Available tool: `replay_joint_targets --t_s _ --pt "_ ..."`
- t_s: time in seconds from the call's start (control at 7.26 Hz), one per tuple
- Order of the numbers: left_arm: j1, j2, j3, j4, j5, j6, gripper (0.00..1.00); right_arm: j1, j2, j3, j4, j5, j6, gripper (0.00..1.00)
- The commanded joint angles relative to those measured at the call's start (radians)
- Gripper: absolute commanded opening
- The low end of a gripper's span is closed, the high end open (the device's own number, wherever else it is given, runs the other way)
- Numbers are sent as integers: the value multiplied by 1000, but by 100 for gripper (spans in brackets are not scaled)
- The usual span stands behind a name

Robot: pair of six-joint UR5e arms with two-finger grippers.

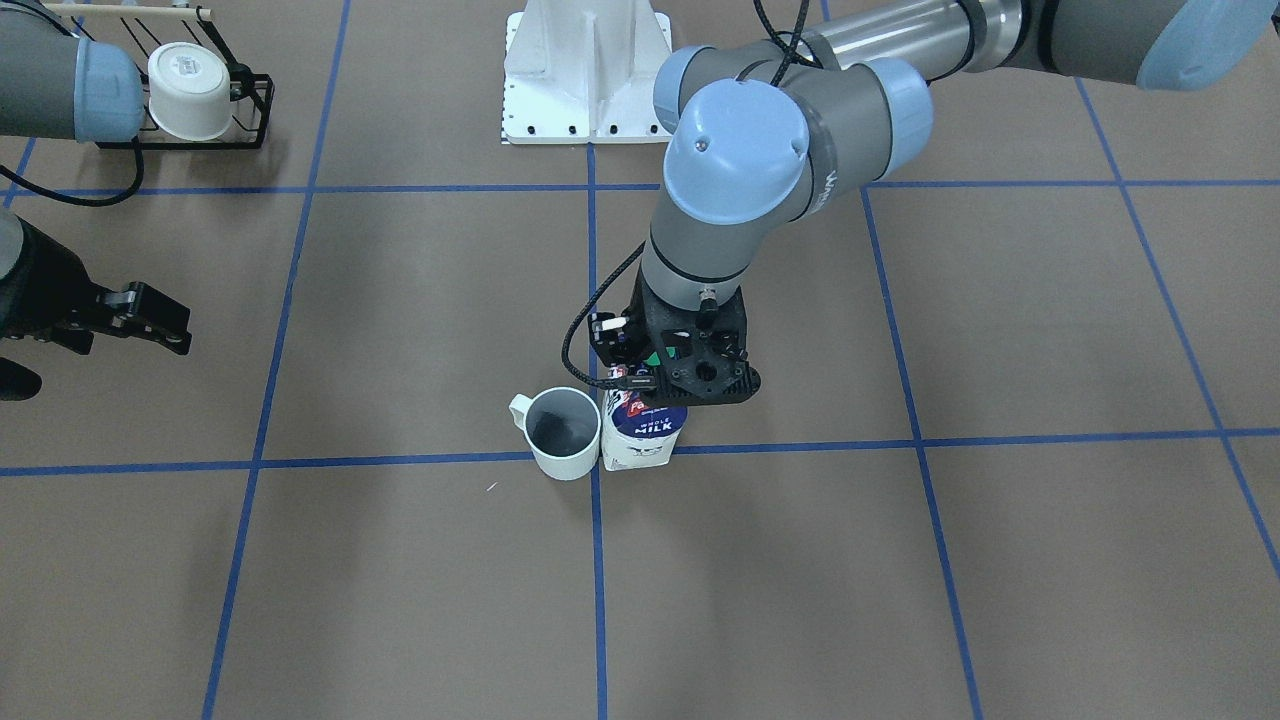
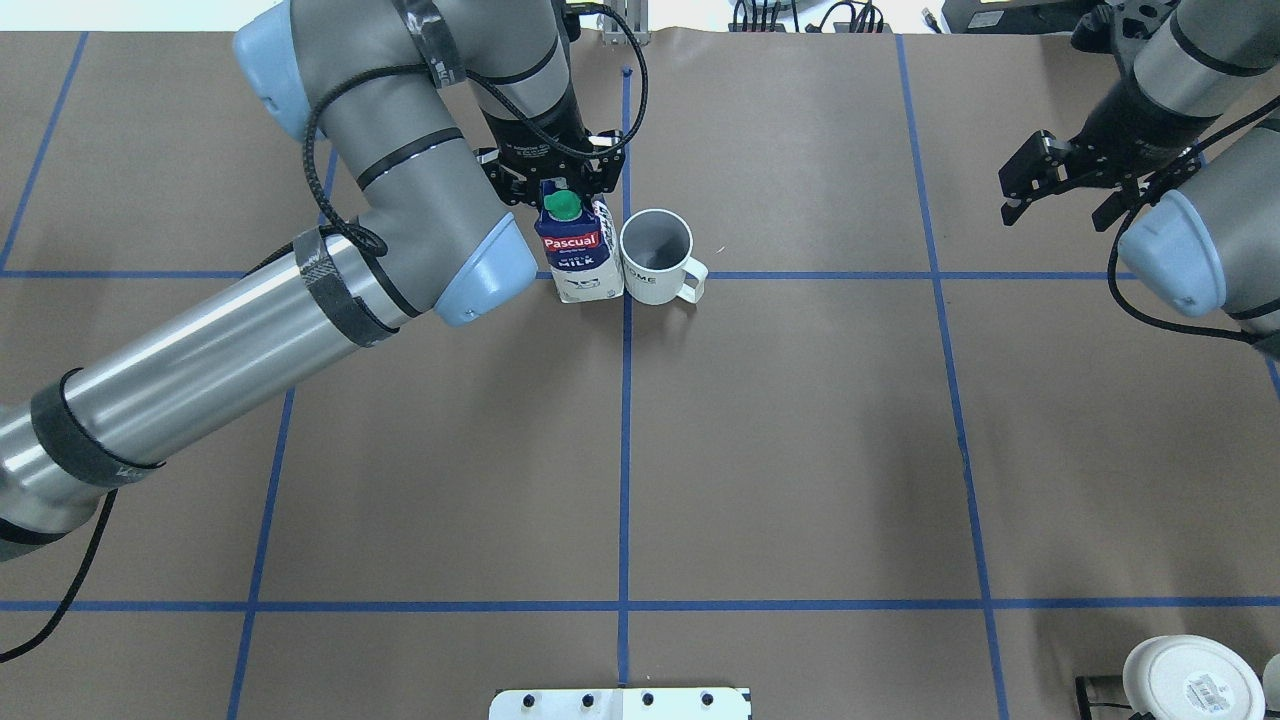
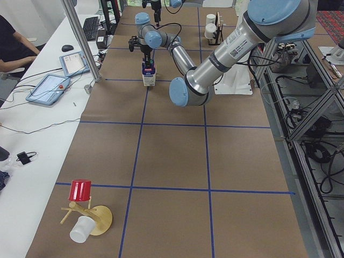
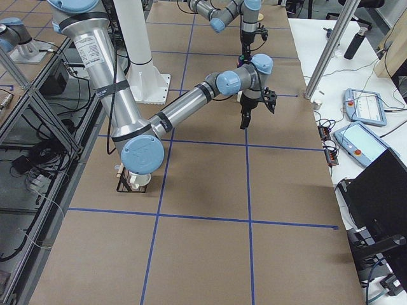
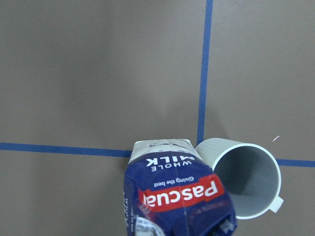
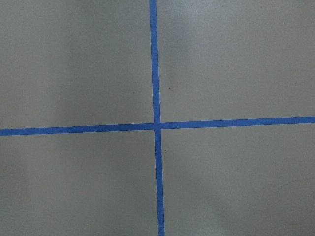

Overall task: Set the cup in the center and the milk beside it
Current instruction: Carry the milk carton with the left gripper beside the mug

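Milk carton (image 2: 578,262) stands on the worktop (image 2: 800,450) under my left gripper (image 2: 558,188), which pinches its top. The white mug (image 2: 657,255) sits touching it, just right of my gripper. Letting go crookedly could topple the carton onto the mug.

The brown tabletop (image 2: 800,450) is crossed by blue tape lines (image 2: 627,450) in a grid. The cup (image 2: 655,255) stands upright at the center (image 2: 626,285), where two lines meet. The milk (image 2: 580,255) stands upright just beside the cup, on its robot-left side, and seems to touch it. A white base plate (image 2: 620,703) sits well behind the cup on the robot's side. A black rack (image 1: 190,110) stands far off to robot-right of the cup, and a wooden stand (image 3: 94,217) far off to robot-left.
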Motion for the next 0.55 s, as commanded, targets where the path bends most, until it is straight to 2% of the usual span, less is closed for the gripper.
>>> replay_joint_targets --t_s 0.0,0.14,0.28,0.41 --pt "9 -3 9 -2 2 11 51 -2 0 -3 0 0 0 100" --pt "9 -2 7 -1 2 11 91 -2 2 -3 0 0 0 100" --pt "9 0 0 1 15 10 99 -2 2 -1 0 0 0 100" --pt "9 3 -10 1 35 17 99 -2 2 -3 2 1 -2 100"
